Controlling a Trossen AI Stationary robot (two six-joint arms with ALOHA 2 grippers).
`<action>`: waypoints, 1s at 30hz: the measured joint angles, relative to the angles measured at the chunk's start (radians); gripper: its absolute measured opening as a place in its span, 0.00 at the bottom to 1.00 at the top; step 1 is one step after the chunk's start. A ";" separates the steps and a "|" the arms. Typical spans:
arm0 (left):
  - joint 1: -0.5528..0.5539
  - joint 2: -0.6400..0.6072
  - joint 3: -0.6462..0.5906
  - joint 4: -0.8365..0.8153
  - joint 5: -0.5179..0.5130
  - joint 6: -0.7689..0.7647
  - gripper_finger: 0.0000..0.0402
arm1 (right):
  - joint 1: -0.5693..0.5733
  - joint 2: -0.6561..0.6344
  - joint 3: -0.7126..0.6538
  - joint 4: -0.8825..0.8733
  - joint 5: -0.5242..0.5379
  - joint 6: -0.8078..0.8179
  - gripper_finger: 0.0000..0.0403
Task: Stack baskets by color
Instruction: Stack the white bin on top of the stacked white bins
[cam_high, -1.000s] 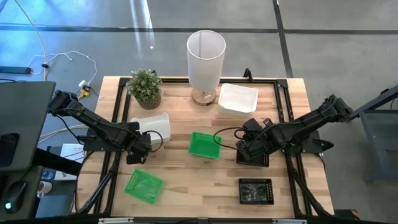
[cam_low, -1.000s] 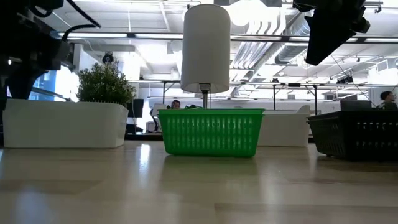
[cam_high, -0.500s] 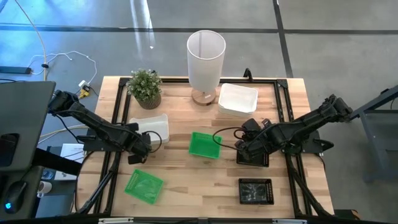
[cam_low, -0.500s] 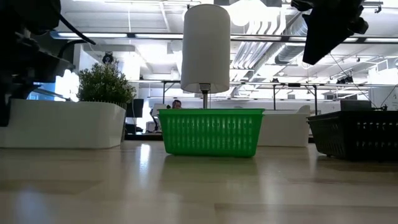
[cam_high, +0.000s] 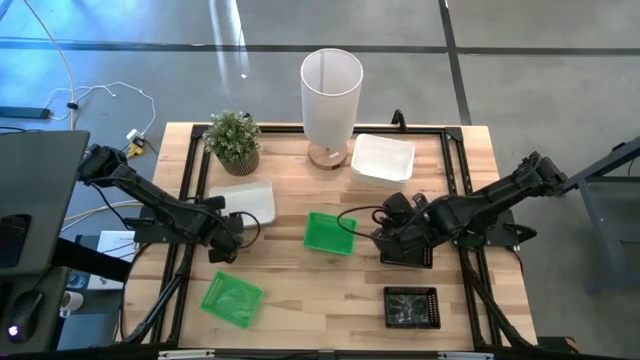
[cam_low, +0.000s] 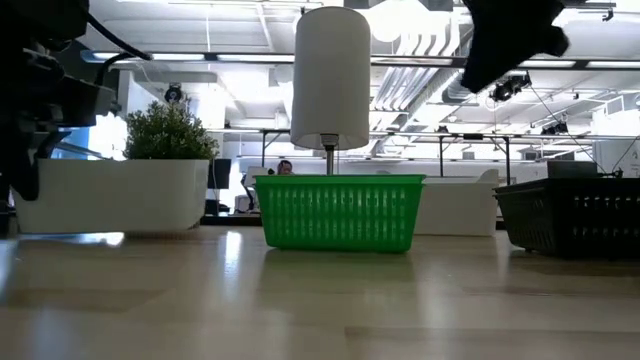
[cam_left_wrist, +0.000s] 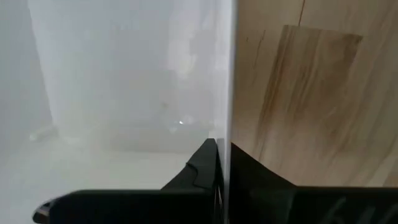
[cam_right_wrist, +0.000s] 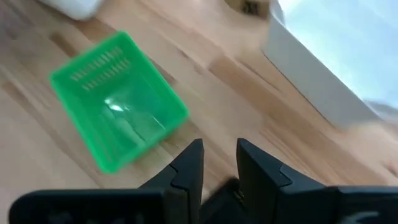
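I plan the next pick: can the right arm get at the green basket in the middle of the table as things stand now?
Probably yes. The right gripper hangs just beside the green basket, with only bare table between them, and its fingers stand apart with nothing between them. The left gripper is busy, shut on the white basket.

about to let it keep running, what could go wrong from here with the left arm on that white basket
1. The left gripper is shut on just the thin rim of the white basket; held at one edge, it could tilt or slip out when lifted.
2. The plant stands close behind that basket, so a swing toward the other white basket might clip it or the tall white lamp.
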 joint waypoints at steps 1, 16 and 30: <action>-0.005 0.000 0.001 -0.001 -0.002 -0.006 0.00 | 0.000 0.000 0.000 0.028 0.014 -0.023 0.21; -0.107 0.000 0.175 -0.005 -0.135 -0.017 0.00 | -0.011 0.000 0.000 0.478 0.091 -0.456 0.21; -0.158 0.009 0.254 -0.008 -0.270 0.007 0.00 | -0.081 0.000 0.000 0.617 0.091 -0.651 0.28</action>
